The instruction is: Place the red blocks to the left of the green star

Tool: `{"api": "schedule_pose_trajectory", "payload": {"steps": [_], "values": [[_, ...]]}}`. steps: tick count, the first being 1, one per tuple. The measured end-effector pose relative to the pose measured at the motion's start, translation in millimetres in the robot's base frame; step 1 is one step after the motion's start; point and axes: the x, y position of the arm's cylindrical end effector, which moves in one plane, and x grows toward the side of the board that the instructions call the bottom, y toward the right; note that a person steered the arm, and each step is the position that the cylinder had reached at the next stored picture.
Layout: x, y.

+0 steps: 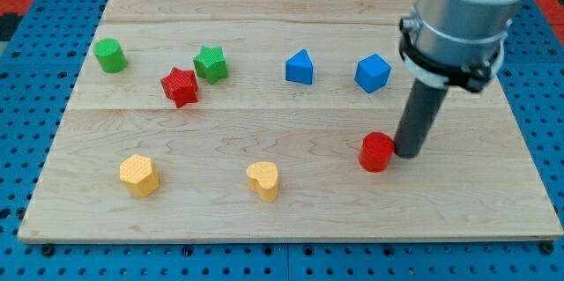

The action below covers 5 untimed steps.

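Note:
A green star [211, 62] sits at the upper left of the wooden board. A red star [180, 85] lies just below and left of it, nearly touching. A red cylinder [376, 151] stands at the lower right of the board. My tip [409, 152] is right next to the red cylinder, on its right side, touching or almost touching it.
A green cylinder [110, 55] stands at the far upper left. A blue triangular block [300, 67] and a blue cube [373, 73] sit at the upper middle and right. A yellow hexagon [139, 175] and a yellow heart [263, 180] lie along the bottom. The board [493, 193] rests on a blue pegboard.

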Motion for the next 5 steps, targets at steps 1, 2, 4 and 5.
{"api": "schedule_pose_trajectory", "payload": {"steps": [1, 2, 4, 5], "values": [[2, -28], [-53, -115], [-38, -193], [-40, -242]]}}
